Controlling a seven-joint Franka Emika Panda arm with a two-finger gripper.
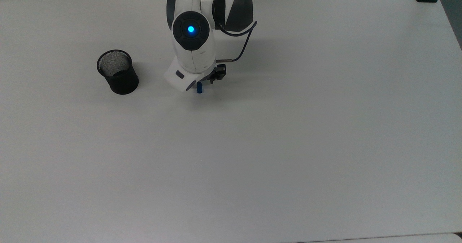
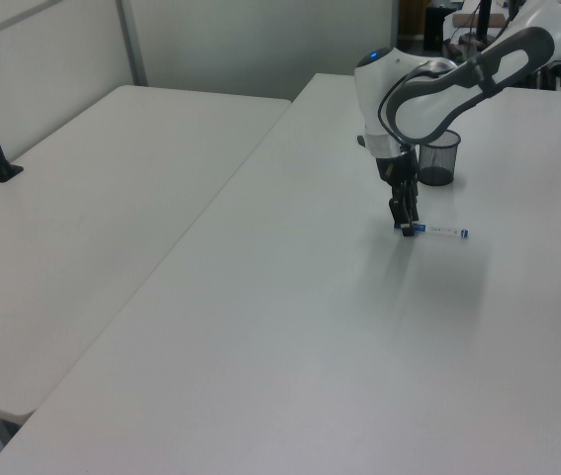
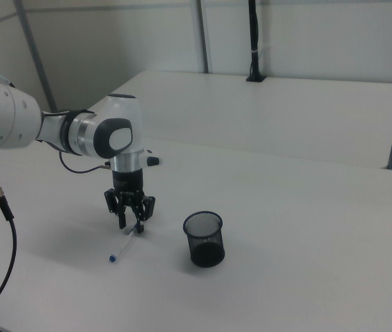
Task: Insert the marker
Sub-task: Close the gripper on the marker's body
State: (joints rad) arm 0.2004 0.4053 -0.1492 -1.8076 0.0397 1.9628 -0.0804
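White table (image 1: 288, 145) carries everything. Black mesh cup (image 3: 204, 238) upright, well apart from marker (image 3: 124, 247), which lies flat. End effector (image 3: 132, 225) fingers spread, straddling marker's capped end, nothing gripped.

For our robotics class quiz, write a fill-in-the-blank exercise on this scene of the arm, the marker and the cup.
1. The marker lies flat on the white ____.
2. The gripper is down at the marker's ____-capped end.
3. The black mesh cup stands ____, its opening facing up.
4. Inside the mesh cup there is ____.

Missing words: table; blue; upright; nothing
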